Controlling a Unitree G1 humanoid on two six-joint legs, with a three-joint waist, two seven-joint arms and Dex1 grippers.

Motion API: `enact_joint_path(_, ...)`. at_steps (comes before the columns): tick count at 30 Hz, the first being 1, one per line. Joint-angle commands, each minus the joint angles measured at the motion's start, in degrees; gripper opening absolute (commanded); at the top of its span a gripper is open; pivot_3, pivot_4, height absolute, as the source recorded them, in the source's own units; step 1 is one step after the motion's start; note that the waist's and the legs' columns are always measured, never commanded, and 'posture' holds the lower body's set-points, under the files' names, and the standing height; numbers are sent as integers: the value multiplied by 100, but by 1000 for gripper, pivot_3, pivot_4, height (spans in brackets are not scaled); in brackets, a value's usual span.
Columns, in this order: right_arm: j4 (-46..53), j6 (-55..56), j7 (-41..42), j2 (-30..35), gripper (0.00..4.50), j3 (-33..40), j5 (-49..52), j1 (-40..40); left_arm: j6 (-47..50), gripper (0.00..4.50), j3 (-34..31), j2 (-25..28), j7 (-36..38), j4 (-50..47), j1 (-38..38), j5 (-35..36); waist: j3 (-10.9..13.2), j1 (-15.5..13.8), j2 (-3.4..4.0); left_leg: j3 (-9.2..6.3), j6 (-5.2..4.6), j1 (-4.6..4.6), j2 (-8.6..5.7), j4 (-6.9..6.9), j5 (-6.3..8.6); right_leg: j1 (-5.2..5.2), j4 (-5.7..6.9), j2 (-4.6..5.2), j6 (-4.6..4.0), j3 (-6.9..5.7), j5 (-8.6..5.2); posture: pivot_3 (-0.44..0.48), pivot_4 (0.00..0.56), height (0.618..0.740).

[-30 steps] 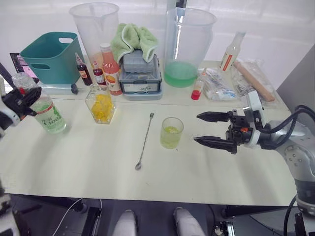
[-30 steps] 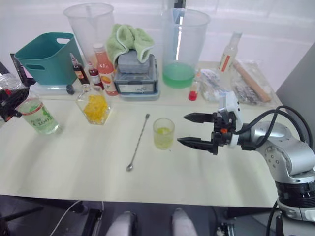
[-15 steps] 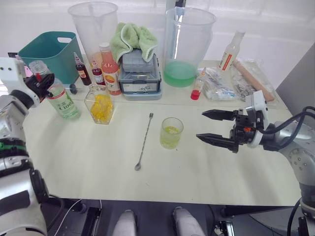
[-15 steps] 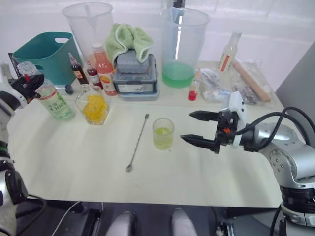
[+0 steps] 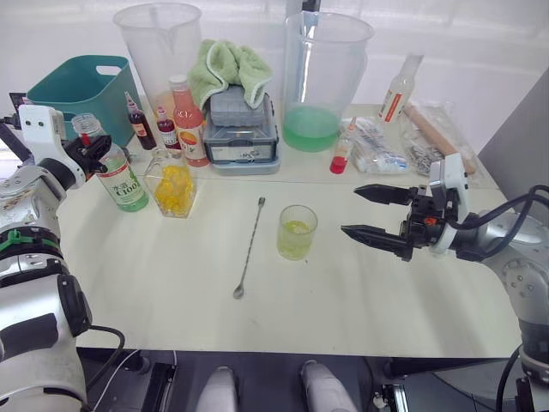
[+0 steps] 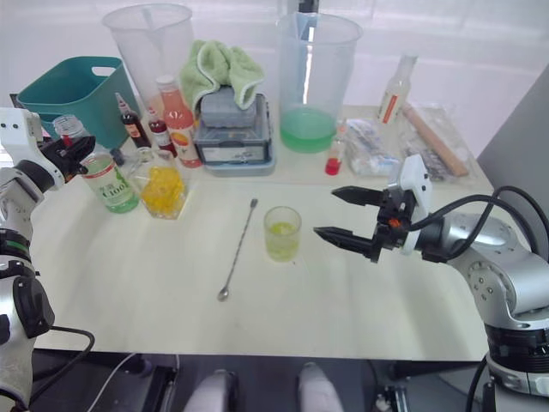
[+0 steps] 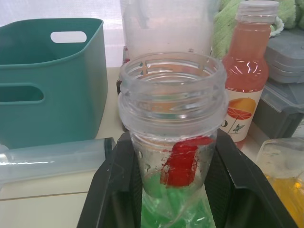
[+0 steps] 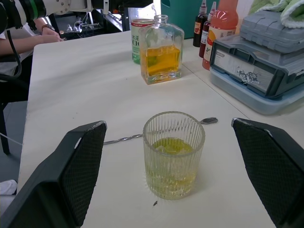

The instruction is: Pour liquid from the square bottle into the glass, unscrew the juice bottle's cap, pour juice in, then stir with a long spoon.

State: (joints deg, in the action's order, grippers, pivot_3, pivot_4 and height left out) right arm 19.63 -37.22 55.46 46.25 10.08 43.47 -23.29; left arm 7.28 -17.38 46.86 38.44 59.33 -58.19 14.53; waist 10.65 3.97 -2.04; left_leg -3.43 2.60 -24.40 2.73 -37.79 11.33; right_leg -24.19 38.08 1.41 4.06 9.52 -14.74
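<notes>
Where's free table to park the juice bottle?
Bare patches: front-left, between the long spoon and the table edge, and front-right below the right gripper. Crowded along the back: square bottle, pitchers, grey box.

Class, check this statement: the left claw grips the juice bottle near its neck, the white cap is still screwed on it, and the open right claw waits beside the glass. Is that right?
One detail is wrong. The juice bottle has no cap on it: the left wrist view shows its bare threaded mouth open. The rest holds: the left claw grips it near the neck, and the open right claw waits beside the glass.
</notes>
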Motion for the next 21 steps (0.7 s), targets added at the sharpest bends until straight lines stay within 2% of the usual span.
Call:
enact_joint_path(1, 36, 133, -41, 21, 4480, 179, -27, -50, -174, 1280, -34, 34, 45, -284, 22, -8, 0, 0, 0, 0, 0, 0, 0, 0, 0, 0, 0, 0, 0, 0, 0, 0, 150, 728)
enact_joint_path(3, 21, 145, -41, 18, 4480, 150, -40, -60, -185, 1280, -45, 25, 32, -281, 15, -1, 0, -1, 0, 0, 0, 1, 0, 0, 0, 1, 1, 0, 0, 0, 0, 0, 150, 728)
enact_joint_path(5, -9, 155, -33, 16, 4500, 121, -43, -98, -206, 2221, -69, 25, 5, -270, -36, 14, 0, -1, 0, 0, 0, 2, 0, 0, 0, 1, 2, 0, 0, 0, 0, 0, 150, 728)
enact_joint_path(9, -75, 175, 5, 21, 4500, 97, -62, -157, -239, 3417, -142, 38, -11, -268, -145, 80, 0, -1, 0, 0, 0, 2, 0, -1, 0, 1, 1, 0, 0, 0, 0, 0, 150, 728)
enact_joint_path(10, -79, 178, 12, 20, 4500, 93, -65, -160, -286, 3880, -188, 38, -11, -292, -164, 119, 0, -1, 0, 0, 0, 2, 0, -1, 0, 1, 1, 0, 0, 0, 0, 0, 150, 728)
enact_joint_path(12, -79, 179, 19, 19, 4500, 89, -68, -160, -316, 4488, -269, 34, -9, -332, -189, 190, 0, -1, 0, 0, 0, 2, 0, -1, 0, 1, 2, 0, 0, 0, 0, 0, 150, 728)
enact_joint_path(21, -164, 145, 93, -9, 4500, 53, -104, -202, -326, 4488, -703, 3, 197, -1153, -234, 737, 0, -3, 0, 0, 0, 2, 0, -1, 0, 2, 2, 0, 0, 0, 0, 0, 150, 728)
